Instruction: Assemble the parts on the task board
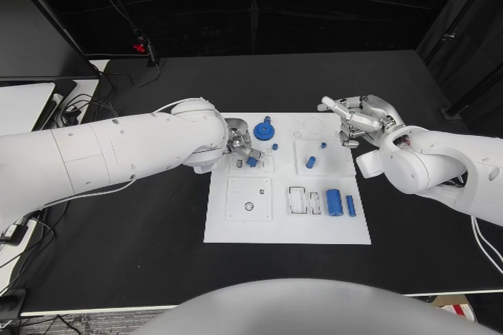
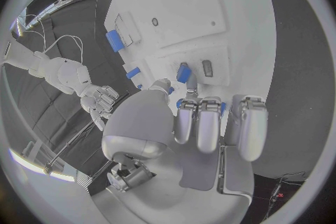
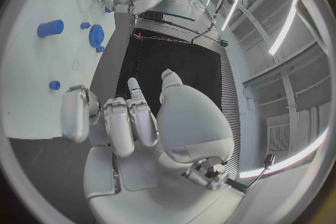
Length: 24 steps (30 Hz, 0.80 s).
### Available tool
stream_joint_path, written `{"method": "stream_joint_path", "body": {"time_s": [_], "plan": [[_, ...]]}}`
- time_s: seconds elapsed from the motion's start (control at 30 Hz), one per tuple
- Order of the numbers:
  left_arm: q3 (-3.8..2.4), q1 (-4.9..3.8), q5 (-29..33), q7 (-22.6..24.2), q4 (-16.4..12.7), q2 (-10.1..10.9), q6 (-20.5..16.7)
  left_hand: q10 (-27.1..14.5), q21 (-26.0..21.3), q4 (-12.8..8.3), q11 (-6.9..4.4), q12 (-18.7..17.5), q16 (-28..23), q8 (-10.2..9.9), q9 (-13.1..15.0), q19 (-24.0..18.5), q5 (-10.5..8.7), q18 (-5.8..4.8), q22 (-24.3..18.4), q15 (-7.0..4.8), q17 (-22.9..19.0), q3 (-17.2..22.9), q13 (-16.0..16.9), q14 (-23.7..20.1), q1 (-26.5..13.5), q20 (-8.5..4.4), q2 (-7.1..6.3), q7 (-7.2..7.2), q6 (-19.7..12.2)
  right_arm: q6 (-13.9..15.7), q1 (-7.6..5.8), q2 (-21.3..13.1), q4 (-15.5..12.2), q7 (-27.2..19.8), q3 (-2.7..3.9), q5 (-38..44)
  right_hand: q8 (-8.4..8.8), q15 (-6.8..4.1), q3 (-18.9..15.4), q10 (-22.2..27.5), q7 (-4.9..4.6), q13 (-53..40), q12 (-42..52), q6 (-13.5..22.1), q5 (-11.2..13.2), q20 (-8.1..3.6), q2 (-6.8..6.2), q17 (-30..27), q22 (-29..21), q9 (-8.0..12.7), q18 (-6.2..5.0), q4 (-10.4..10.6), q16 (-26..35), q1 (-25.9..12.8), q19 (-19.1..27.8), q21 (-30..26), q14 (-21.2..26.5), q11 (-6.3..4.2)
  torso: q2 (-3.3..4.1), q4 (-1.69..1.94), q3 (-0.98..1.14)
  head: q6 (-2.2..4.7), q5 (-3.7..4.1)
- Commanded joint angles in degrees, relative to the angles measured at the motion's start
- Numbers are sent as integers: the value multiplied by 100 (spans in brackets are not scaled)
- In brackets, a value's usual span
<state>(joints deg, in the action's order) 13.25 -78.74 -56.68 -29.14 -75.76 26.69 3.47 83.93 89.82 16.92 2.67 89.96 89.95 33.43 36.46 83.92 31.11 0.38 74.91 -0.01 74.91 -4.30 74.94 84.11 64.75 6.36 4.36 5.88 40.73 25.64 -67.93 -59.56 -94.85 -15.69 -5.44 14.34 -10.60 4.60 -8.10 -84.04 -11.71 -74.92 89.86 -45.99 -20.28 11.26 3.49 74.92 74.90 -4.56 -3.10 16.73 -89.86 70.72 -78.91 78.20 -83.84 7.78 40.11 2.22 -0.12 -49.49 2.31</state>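
In the head view, the white rectangular task board (image 1: 286, 233) lies in the middle of the black counter (image 1: 126, 262). The left hand (image 1: 243, 142) hangs over the board's far left corner, its fingers curled down around a small blue peg (image 1: 253, 161); whether they actually grip it I cannot tell. Just beside it sits a blue gear-shaped disc (image 1: 263, 131). A short blue pin (image 1: 310, 161) lies on a raised white square, its long axis tilted slightly off the near–far direction. Near the board's right edge a thick blue cylinder (image 1: 334, 201) and a thin blue bar (image 1: 350, 205) lie side by side, both pointing near to far. The right hand (image 1: 356, 119) hovers at the board's far right corner, fingers loosely bent, holding nothing.

The left wrist view shows the left hand (image 2: 210, 123) above the board with its fingers bent down together, a blue piece (image 2: 183, 73) just beyond their tips.

The right wrist view shows the right hand (image 3: 115, 123) empty, its fingers bent over the board's edge, with the blue cylinder (image 3: 50, 28) and the gear disc (image 3: 95, 36) well apart from it.
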Motion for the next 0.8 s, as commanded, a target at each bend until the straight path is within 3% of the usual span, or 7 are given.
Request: {"method": "stream_joint_path", "body": {"time_s": [0.03, 0.8], "plan": [[26, 29, -29, -56, 14, 11, 123, 607, 18, -4, 42, 4, 5, 2, -5, 608, -52, -38, 1509, 45, 1509, -47, 1506, 589, -87, 47, -2, 75, -113, -47, -7, -4, -14, -23, 2, -44, -36, 37, -36, -596, -65, -1508, 14, 34, -4, -11, 53, 1508, 1032, -7, -47, -13, -14, 5, 11, -3, -616, 50, 2, 1, 1, 3, 9], [26, 30, -18, -26, -67, 90, 212, 607, 18, -5, -23, 4, 5, 198, 55, 608, -35, -38, 1509, 8, 1509, -3, 1506, 589, -65, 46, 123, -13, 152, -28, -6, 9, 10, 2, 2, -44, -64, 38, -37, -596, -65, -1508, 14, 47, -23, -9, 77, 1508, 1031, -10, -48, -23, -14, 27, 11, -4, -616, 50, 0, 3, -1, -11, -5]]}}
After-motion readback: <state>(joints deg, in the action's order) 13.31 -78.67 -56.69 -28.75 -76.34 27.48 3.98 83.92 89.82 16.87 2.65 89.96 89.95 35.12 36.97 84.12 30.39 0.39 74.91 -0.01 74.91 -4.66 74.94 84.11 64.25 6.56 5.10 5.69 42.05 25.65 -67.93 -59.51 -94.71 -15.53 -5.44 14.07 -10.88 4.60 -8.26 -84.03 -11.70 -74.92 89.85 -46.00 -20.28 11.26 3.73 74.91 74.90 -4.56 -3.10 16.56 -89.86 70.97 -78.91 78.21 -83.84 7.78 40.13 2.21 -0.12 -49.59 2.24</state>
